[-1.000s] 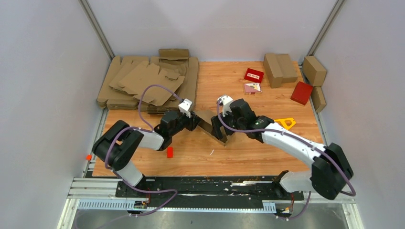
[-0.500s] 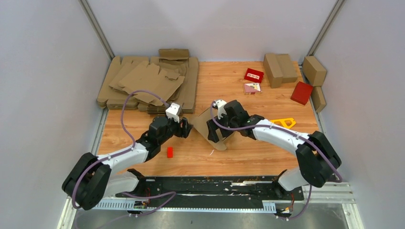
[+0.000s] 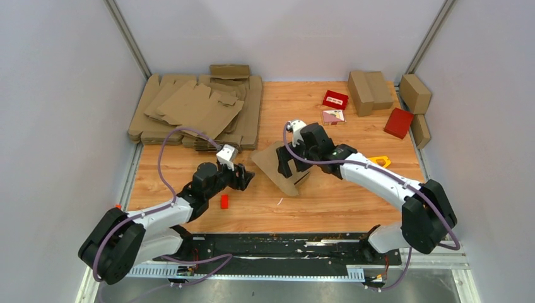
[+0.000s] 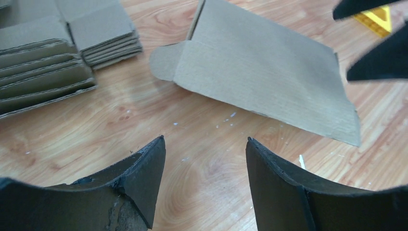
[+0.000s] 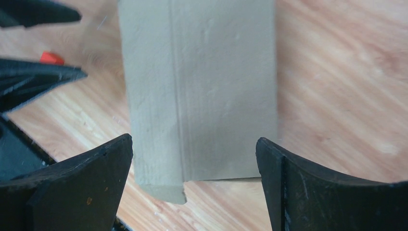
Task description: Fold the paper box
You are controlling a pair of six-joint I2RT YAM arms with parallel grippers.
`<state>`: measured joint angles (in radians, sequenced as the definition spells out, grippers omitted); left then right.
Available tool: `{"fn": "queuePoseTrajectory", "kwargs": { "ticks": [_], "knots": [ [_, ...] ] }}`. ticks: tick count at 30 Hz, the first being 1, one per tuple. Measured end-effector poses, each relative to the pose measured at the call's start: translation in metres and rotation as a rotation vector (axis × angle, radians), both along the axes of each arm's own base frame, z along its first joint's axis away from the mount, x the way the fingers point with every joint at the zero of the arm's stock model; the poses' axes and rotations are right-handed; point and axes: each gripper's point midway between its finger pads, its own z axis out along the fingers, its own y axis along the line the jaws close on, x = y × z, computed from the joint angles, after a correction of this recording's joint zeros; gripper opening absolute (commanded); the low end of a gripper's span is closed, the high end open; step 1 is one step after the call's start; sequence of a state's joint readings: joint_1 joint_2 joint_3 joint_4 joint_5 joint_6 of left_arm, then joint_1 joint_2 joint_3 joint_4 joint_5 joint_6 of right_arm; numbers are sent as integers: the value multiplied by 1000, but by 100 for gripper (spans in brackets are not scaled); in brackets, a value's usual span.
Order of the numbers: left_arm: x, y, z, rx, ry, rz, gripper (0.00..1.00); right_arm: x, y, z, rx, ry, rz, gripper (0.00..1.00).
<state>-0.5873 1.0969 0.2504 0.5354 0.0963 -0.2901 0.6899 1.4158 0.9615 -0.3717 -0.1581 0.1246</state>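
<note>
Nearby, paper box (image 3: 268,163), cardboard stack (image 3: 189,110), red block (image 3: 224,201), yellow triangle (image 3: 380,161)

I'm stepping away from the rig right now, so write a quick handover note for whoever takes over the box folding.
Left gripper: open, empty, over bare table just short of the box.
Right gripper: open, poised above the box, not gripping it.
Box: loose in the middle of the table, folded into a shallow shape with the lid lying over it, one rounded flap sticking out.
Done: one piece lies apart from the stack of flat sheets; its sides are up.
Left: tuck the flaps, close it.
</note>
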Motion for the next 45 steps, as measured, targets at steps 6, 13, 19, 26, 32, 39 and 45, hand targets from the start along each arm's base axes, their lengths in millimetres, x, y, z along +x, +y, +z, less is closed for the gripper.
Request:
{"fn": "queuePoseTrajectory", "kwargs": {
  "ticks": [6,13,19,26,32,39,45],
  "knots": [
    [-4,-13,-3,-41,2,-61,62,36,-26,9,5,-30,-127,95],
    [-7,-16,-14,-49,56,-68,58,66,-54,-23,120,114,-252,55],
    [-7,-16,-14,-56,61,-65,54,63,-49,-54,174,237,-251,39],
    [-7,-17,-25,-41,102,-64,52,64,-30,-59,260,289,-199,26],
    [-6,-16,-26,-30,115,-57,52,68,-26,-61,285,301,-192,26],
    [-5,-14,-27,-23,124,-48,52,74,-31,-63,323,338,-215,22],
    [-9,-19,-36,-16,160,-80,51,81,-37,-63,369,368,-249,22]
  ]
}}
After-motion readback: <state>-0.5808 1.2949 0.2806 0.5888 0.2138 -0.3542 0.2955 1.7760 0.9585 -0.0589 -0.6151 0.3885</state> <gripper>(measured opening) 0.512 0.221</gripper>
